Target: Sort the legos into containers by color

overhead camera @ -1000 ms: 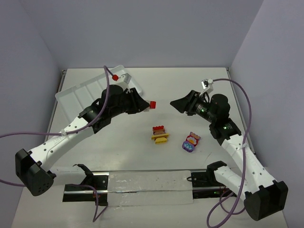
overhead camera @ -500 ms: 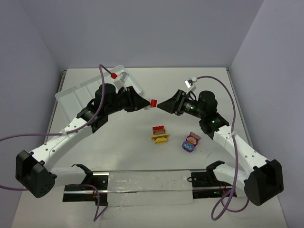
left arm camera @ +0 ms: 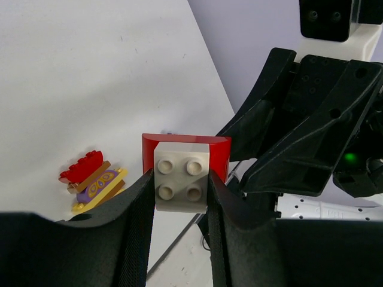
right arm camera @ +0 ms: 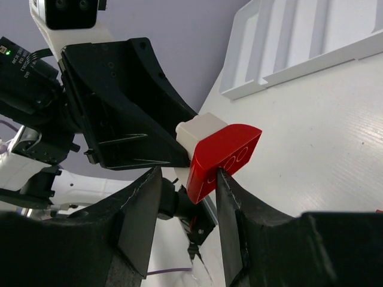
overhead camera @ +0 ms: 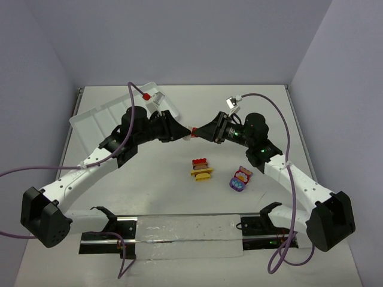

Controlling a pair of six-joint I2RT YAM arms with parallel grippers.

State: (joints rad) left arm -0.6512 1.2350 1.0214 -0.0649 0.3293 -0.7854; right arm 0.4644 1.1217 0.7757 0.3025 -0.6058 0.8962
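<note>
Advanced since prior frame: right end effector (overhead camera: pixel 196 131) now meets left end effector (overhead camera: pixel 183 132) above the tabletop (overhead camera: pixel 149 179). Left clenched on white brick (left arm camera: pixel 181 179); right straddles joined red brick (right arm camera: pixel 224 152), unclamped. Separation judged next.

Both arms reach in over mid-table (overhead camera: pixel 239 107), tips nose to nose and raised off the surface.

Left arm (overhead camera: pixel 90 164): base near-left, forearm angled up and to the right, wrist roughly level. The left gripper (overhead camera: pixel 183 133) points right. Its fingers (left arm camera: pixel 134 227) pinch the white lego (left arm camera: pixel 181 179) from both sides, in full contact.

Right arm (overhead camera: pixel 296 182): base near-right, elbow bent, forearm running up and to the left. The right gripper (overhead camera: pixel 198 131) points straight at the left one. Its fingers (right arm camera: pixel 137 221) straddle the red lego (right arm camera: pixel 222 156) capping the white one. One finger touches it and there's a visible gap at the other, so it isn't clamped.
</note>
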